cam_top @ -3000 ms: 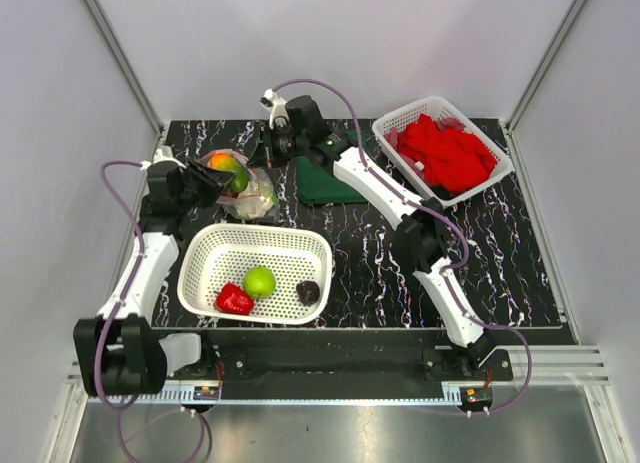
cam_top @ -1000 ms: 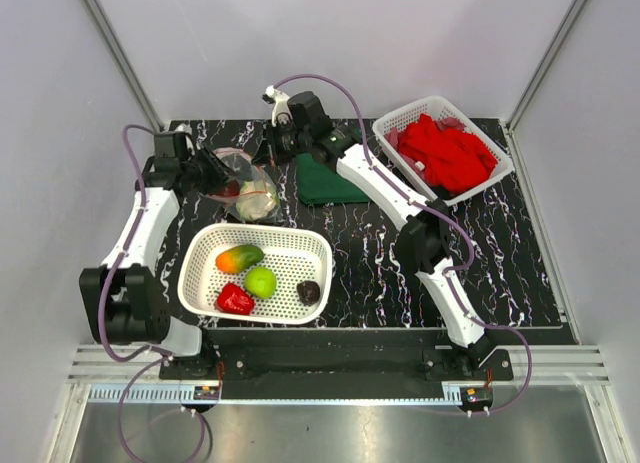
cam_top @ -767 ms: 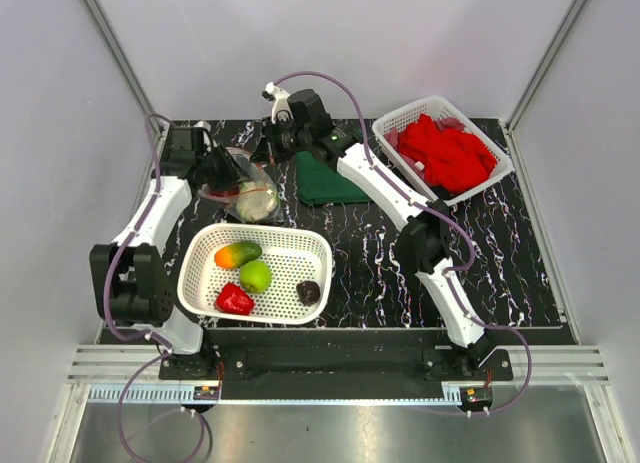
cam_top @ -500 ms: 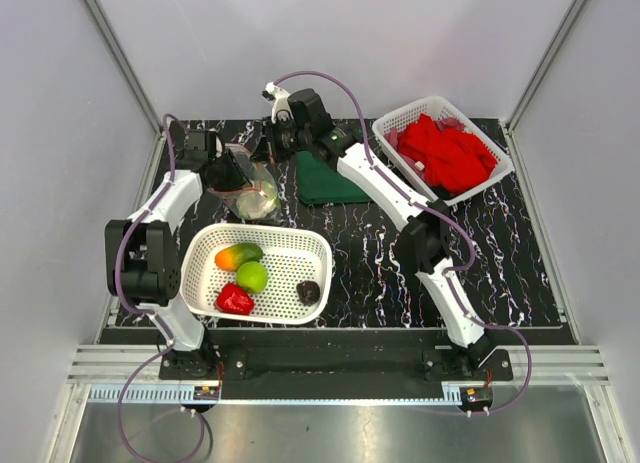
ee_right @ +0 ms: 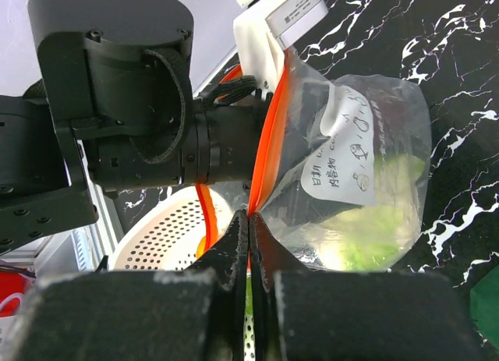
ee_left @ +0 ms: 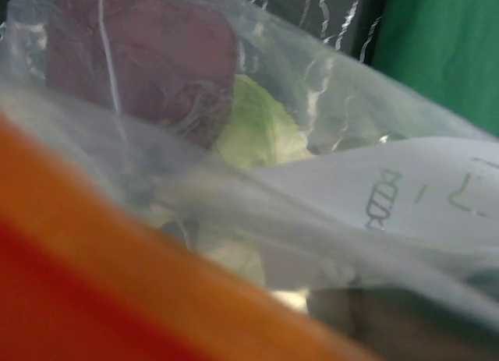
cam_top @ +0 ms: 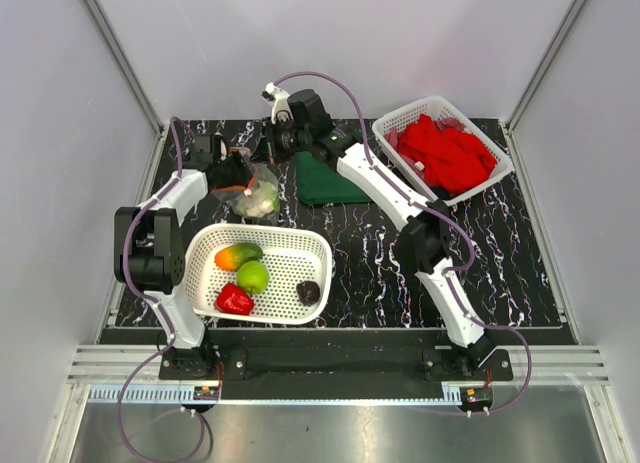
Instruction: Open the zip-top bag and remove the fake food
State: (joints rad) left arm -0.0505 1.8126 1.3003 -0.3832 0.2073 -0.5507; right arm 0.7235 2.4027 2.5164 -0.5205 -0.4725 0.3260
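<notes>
Between the right gripper's (ee_right: 248,219) pressed-together fingertips: clear crinkly plastic zip-top bag's (ee_right: 382,174) orange strip (ee_right: 267,146); left gripper (cam_top: 236,172) seemingly inside it, spread untellable.

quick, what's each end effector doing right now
left end effector: at the mouth of the bag, cannot be told
right end effector: closed on the bag's zip strip

Mango (cam_top: 238,254) now lies in the white basket (cam_top: 300,230), out of the zip-top bag (cam_top: 258,198). Left arm swings back; left gripper (cam_top: 240,172) now sits in the bag mouth.
</notes>
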